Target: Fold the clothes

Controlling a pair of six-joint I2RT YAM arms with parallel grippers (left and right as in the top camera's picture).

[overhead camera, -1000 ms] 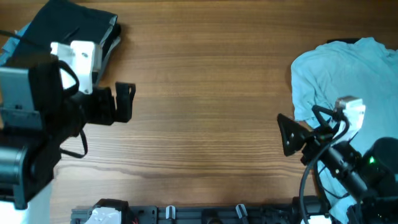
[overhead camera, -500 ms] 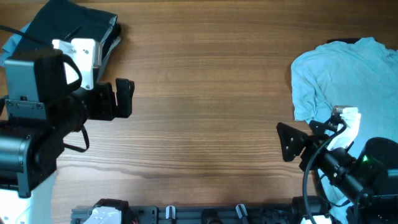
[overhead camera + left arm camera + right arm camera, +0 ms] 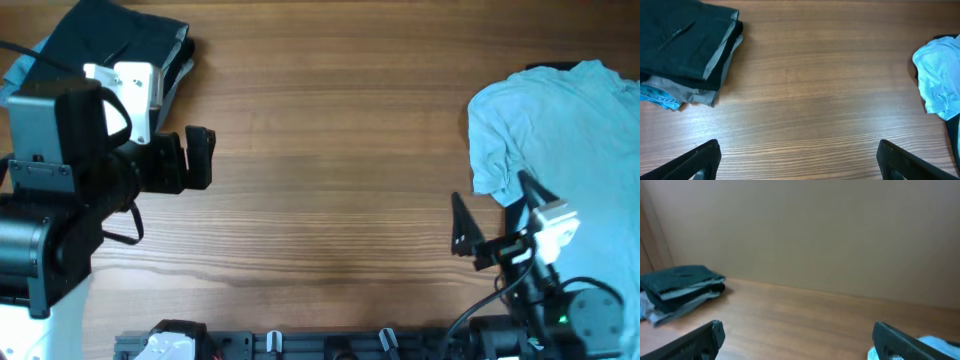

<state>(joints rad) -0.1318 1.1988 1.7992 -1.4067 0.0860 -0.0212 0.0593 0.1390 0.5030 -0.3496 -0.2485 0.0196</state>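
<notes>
A folded stack of clothes [image 3: 140, 45] lies at the table's far left: a black garment on top, grey trousers [image 3: 695, 94] under it and a blue piece [image 3: 660, 99] at the bottom. It also shows in the left wrist view [image 3: 685, 40] and in the right wrist view [image 3: 682, 285]. A crumpled pale blue T-shirt [image 3: 560, 130] lies at the right; it shows in the left wrist view [image 3: 940, 75] too. My left gripper [image 3: 200, 160] is open and empty, right of the stack. My right gripper [image 3: 458, 222] is open and empty, just left of the T-shirt's lower edge, and tilted up.
The wooden table [image 3: 330, 150] runs between the stack and the T-shirt. A black rail with clips [image 3: 300, 343] lines the front edge. A plain beige wall [image 3: 815, 230] stands behind the table in the right wrist view.
My right arm has tilted its gripper upward, off the T-shirt. My left gripper shifted slightly early on, then stayed still.
</notes>
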